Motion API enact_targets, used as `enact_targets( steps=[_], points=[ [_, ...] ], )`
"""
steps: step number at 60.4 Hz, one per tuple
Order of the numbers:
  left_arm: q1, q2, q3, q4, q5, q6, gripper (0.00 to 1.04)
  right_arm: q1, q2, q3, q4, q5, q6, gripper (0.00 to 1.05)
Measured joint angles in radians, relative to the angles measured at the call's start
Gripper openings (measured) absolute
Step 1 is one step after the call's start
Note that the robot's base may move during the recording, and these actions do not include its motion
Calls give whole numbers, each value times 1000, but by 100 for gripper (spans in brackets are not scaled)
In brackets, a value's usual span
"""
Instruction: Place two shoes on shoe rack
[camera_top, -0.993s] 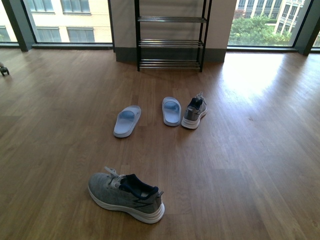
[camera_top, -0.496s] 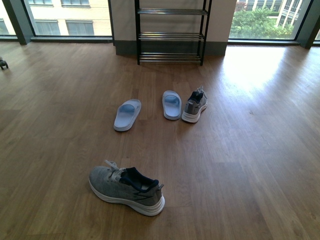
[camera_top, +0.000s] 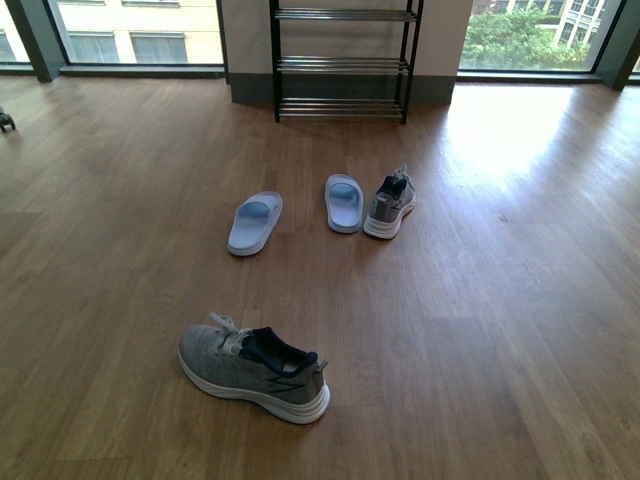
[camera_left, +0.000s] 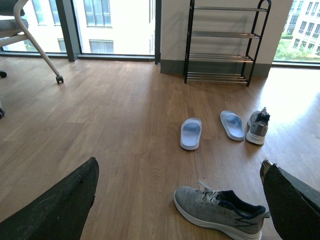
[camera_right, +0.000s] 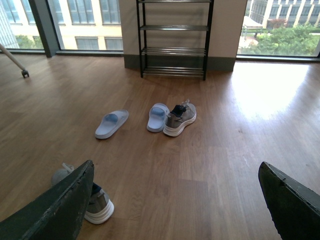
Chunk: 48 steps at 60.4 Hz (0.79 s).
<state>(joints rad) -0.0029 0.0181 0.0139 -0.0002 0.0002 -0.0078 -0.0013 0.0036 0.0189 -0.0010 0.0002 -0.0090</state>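
Gaping wide, left claw (camera_left: 178, 164) and right claw (camera_right: 176, 165) hover.

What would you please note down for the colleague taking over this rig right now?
Left gripper: jaws open, holding nothing. Right gripper: the same.
Near sneaker lies on the floor close in front; far sneaker stands beside a blue slipper, nearer the shoe rack.
Done: nothing; neither sneaker is on the rack.
Left: carry both sneakers to the rack; leave the slippers.

Jaws: broad matte black wedges, edges scuffed pale.
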Motion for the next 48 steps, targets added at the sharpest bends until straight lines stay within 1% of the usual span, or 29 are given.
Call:
enact_targets(
  steps=[48],
  points=[
    [0, 0, 0, 0, 0, 0, 95, 0, 0, 0, 0, 0, 0, 95]
  ],
)
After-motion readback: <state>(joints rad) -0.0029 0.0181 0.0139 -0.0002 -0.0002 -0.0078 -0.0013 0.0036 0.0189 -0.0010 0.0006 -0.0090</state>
